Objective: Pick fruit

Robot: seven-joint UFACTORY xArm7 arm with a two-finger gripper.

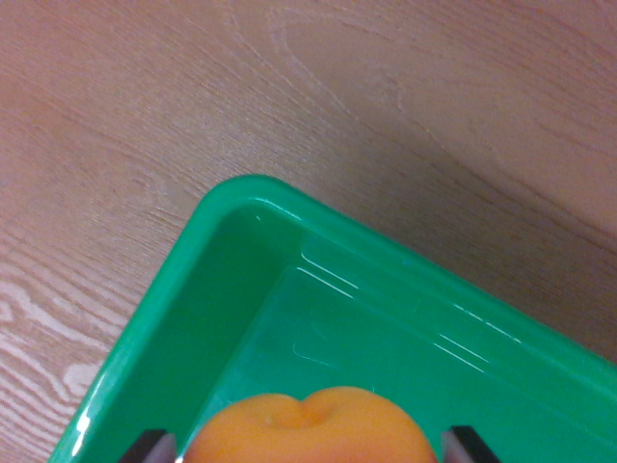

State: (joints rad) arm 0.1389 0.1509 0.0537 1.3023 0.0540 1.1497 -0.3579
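Observation:
An orange fruit [310,428] with a dimple on top shows at the bottom edge of the wrist view. It sits between my gripper [310,449] fingers, whose grey tips [154,448] flank it on both sides. The fingers appear to touch the fruit, so the gripper looks shut on it. Below and behind the fruit is a green plastic bin [241,207], seen from above with its corner toward the top. Whether the fruit rests on the bin floor or hangs above it is not clear.
The bin stands on a light wood-grain table [193,87], which fills the upper half and the wrist view's left. The bin's walls show around the fruit at the wrist view's left and far side.

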